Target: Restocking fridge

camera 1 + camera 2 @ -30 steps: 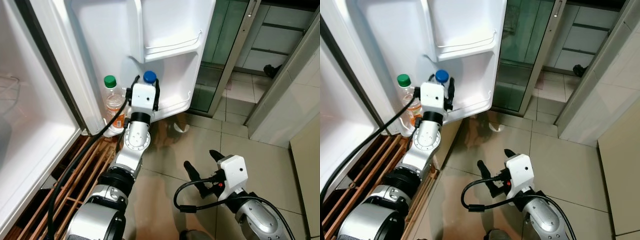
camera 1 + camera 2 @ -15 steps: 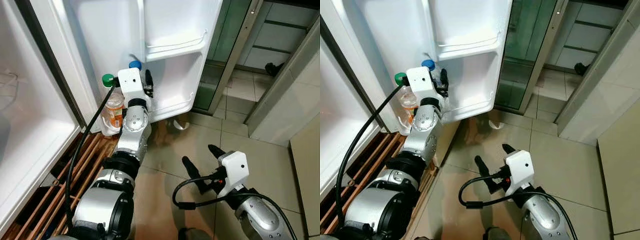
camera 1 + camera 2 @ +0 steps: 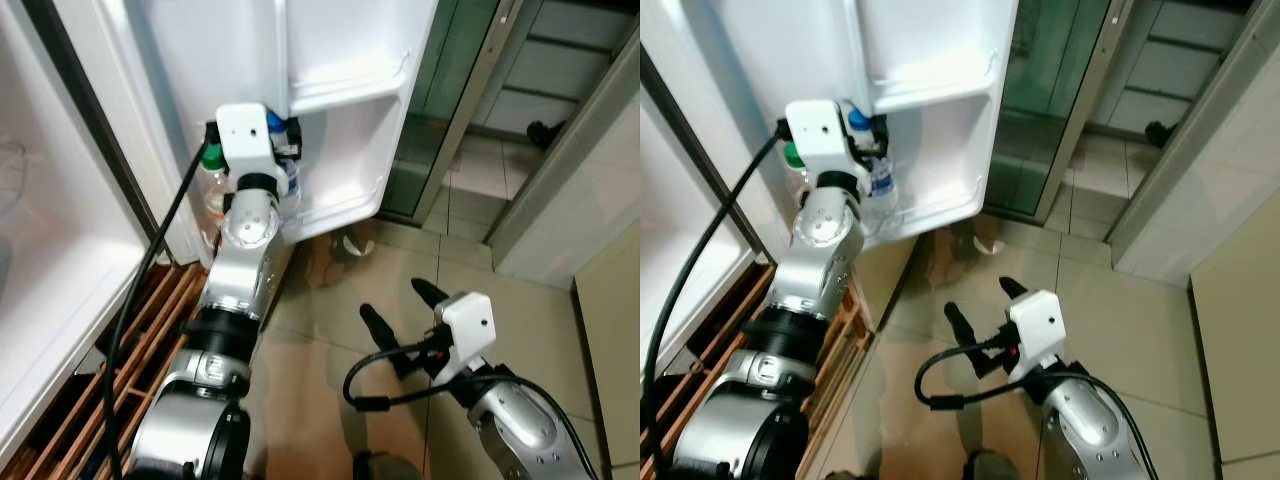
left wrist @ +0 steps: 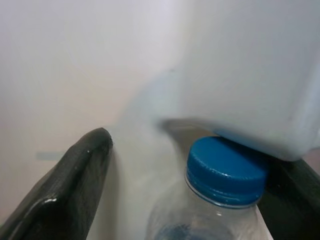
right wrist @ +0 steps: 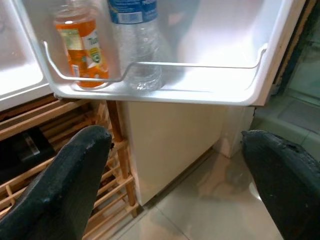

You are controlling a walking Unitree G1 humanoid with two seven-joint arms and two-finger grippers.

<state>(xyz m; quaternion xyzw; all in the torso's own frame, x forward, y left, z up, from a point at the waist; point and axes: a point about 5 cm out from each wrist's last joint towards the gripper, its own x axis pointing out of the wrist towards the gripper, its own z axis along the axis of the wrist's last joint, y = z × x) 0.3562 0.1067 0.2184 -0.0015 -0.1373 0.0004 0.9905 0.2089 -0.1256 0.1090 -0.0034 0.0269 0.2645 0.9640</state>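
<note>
Water bottle, clear with a blue cap, stands upright in the bottom shelf of the open fridge door, just beside an orange drink bottle with a green cap. A second ago the left gripper sat lower and further out from the door, with both caps showing clear above or beside its white wrist block; now the arm has reached up and in, so the block covers most of the two bottles in the head views and the blue cap peeks out just beside it, under the upper door shelf.

In the left wrist view the two black fingers stand apart, one on each side of the bottle's neck. The far one sits right by the cap, though whether it touches cannot be told, and the near one is clear of the bottle. The gripper is not clamped on it.

A thin wire rail runs across the front of the shelf and holds both bottles in. The upper shelf's underside hangs right over the blue cap, very close above it.

The right gripper hangs low over the tiled floor with its fingers spread wide and nothing between them. A wooden slatted rack lies on the floor beside the fridge body, and a glass door stands beyond the fridge door.
</note>
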